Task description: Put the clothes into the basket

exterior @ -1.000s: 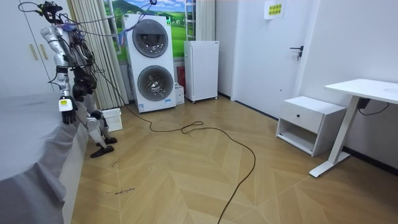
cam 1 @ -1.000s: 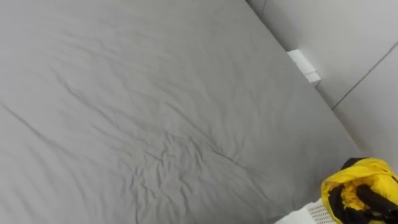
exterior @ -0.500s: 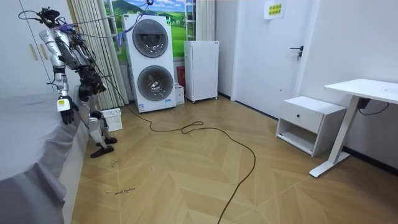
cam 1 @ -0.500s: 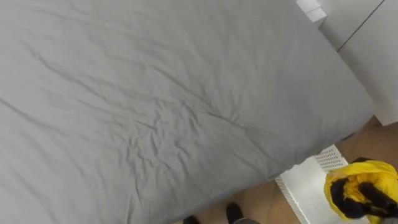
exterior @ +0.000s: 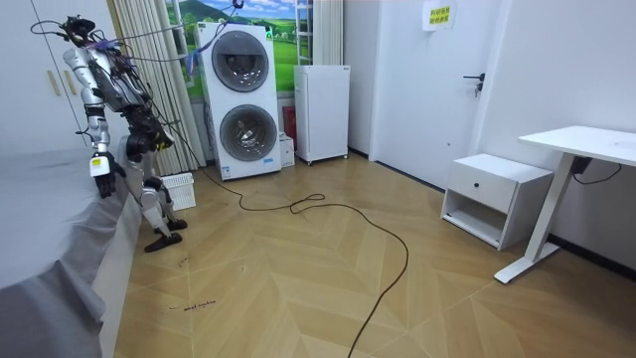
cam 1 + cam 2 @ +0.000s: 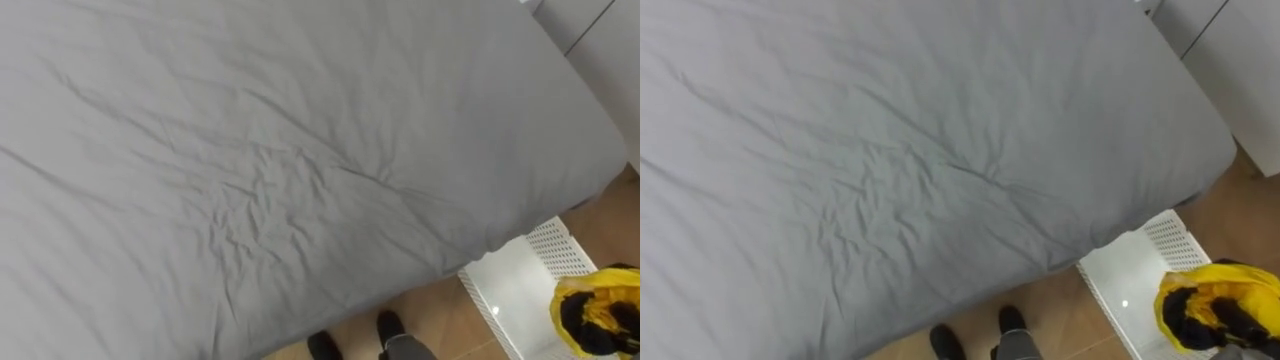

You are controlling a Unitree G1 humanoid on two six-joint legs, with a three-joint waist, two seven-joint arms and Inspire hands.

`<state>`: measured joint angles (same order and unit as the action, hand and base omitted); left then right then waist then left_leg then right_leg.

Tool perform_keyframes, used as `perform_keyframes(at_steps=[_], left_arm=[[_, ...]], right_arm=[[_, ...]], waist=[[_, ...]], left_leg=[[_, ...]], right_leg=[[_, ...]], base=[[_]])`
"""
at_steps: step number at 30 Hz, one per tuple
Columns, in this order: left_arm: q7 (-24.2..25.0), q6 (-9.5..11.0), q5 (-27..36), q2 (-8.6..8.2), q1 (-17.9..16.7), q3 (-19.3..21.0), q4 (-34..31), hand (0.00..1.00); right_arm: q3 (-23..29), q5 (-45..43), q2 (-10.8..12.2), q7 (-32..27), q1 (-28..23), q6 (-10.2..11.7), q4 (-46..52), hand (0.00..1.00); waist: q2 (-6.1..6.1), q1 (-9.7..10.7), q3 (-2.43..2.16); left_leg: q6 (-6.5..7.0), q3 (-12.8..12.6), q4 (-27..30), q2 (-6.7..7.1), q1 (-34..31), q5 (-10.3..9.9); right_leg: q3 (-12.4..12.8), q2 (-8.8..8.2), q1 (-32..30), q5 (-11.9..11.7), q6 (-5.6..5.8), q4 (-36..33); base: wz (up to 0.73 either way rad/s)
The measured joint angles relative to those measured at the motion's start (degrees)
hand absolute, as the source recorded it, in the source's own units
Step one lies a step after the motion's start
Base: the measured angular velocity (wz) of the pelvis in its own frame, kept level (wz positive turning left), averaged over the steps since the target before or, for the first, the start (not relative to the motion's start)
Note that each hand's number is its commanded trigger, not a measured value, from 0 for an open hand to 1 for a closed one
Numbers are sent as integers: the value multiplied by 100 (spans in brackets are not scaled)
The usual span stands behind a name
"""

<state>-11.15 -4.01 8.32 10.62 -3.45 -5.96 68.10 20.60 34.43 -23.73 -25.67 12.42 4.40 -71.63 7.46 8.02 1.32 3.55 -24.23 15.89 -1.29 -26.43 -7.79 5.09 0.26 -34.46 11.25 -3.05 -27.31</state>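
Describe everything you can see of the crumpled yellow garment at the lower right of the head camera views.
The crumpled yellow garment is a smooth, thin-looking cloth bunched into a ball, not spread out. The dark fingers of the robot's right hand curl into its folds and hold it. It shows over the right part of the white perforated plastic basket, which stands just off the edge of the grey-sheeted bed. It is clear of the bed. Whether it touches the basket cannot be told. Its lower right runs out of the picture.

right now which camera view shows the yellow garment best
The right eye view: the yellow garment shows almost whole at the lower right, bunched in the right hand, by the white basket. The left eye view cuts it off at the picture's right edge. The room view is too far off to make it out.
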Motion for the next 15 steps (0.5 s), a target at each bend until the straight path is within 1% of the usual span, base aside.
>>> perform_keyframes(at_steps=[4,6,9,12,15], left_arm=[[0,36,235,0,-7,-1,0,0],[0,49,288,10,-7,-94,-2,0],[0,87,358,12,-11,-126,-12,0],[1,161,588,34,-82,-267,-94,0],[8,190,737,71,-124,-348,-161,0]], right_arm=[[100,16,-62,-158,-1,4,-7,0],[100,27,-157,-186,14,14,-14,0],[99,61,-245,-215,20,97,-23,0],[94,125,-272,-242,0,120,-23,0],[87,155,-273,-242,-6,152,-22,0]], waist=[[2,0,0],[11,-2,3],[36,-4,4],[67,-4,1],[75,-4,2]], left_leg=[[0,0,29,-1,-9,0],[0,2,58,-3,-20,-1],[0,-2,85,-8,-57,-1],[0,-7,90,-10,-78,-1],[0,-27,117,-10,-106,-1]], right_leg=[[-4,-4,-3,8,-4,-14],[-1,-8,-11,10,-2,-28],[0,-7,-52,9,-3,-53],[4,-3,-85,9,-4,-81],[19,-6,-133,22,-12,-148]], base=[[0],[0],[0],[0],[0]])
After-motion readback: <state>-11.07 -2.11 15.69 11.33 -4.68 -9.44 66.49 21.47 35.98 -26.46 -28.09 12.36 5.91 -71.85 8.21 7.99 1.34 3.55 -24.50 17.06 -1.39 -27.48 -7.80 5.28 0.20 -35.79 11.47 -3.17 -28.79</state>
